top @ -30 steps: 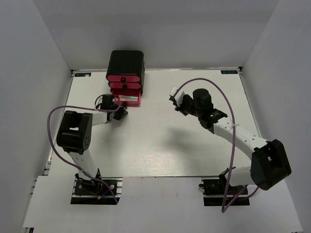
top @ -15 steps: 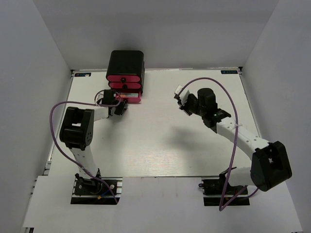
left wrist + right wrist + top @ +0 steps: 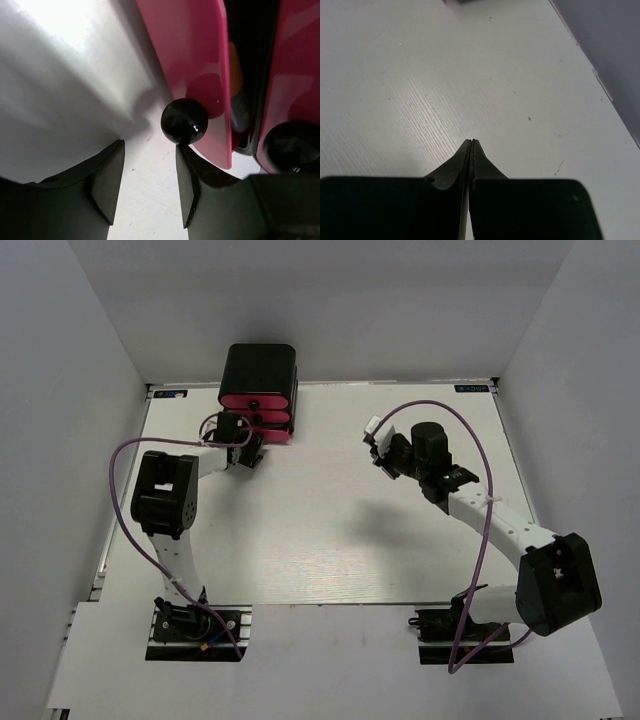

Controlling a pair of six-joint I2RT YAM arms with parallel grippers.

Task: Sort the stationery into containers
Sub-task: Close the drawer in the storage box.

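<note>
One white table (image 3: pixel 330 540) carries everything. At its far edge, toward the left corner, stands a glossy black box (image 3: pixel 260 368) with rounded corners. It holds three shiny pink-red drawers (image 3: pixel 270 405) stacked one above another, each with a round black knob.

The left gripper (image 3: pixel 247 443) is right at the drawer fronts. In the left wrist view, the left gripper (image 3: pixel 149 150) has its fingers (image 3: pixel 107 175) apart with nothing between them. One knob (image 3: pixel 184 121) sits just past the fingertips, close to the right one.

The right gripper (image 3: pixel 471 142) hangs over bare table toward the far right, well apart from the box, its fingers pressed together and holding nothing.

A dark gap between two drawer fronts shows an orange piece (image 3: pixel 234 65) and, below it, a clear piece (image 3: pixel 241 112)
</note>
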